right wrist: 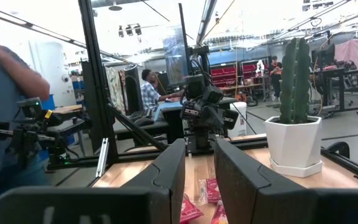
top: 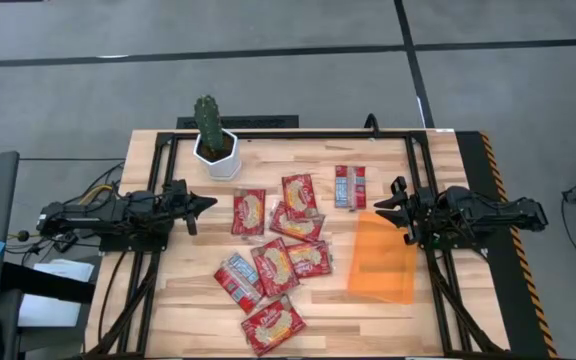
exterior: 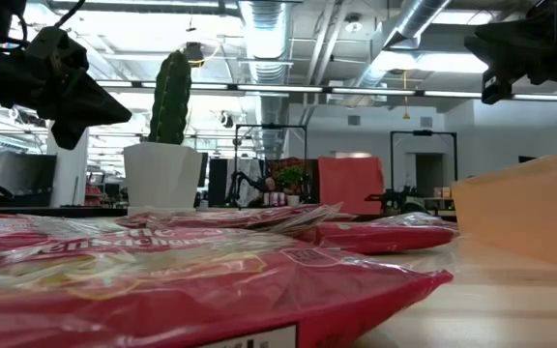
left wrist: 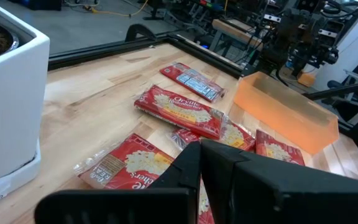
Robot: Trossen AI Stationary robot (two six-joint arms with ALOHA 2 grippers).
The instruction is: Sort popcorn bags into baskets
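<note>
Cactus pot (top: 216, 152) stands beside scattered popcorn bags (top: 273, 250).

The high view looks straight down on the whole light wooden slatted counter (top: 178, 290) from well above. The low view sits at counter height, very near the flat red popcorn bags (exterior: 211, 280), facing the room behind. Each wrist view looks forward past its own tool across the counter toward the other arm. All four views share the green cactus's white hexagonal pot (top: 214, 140)
</note>
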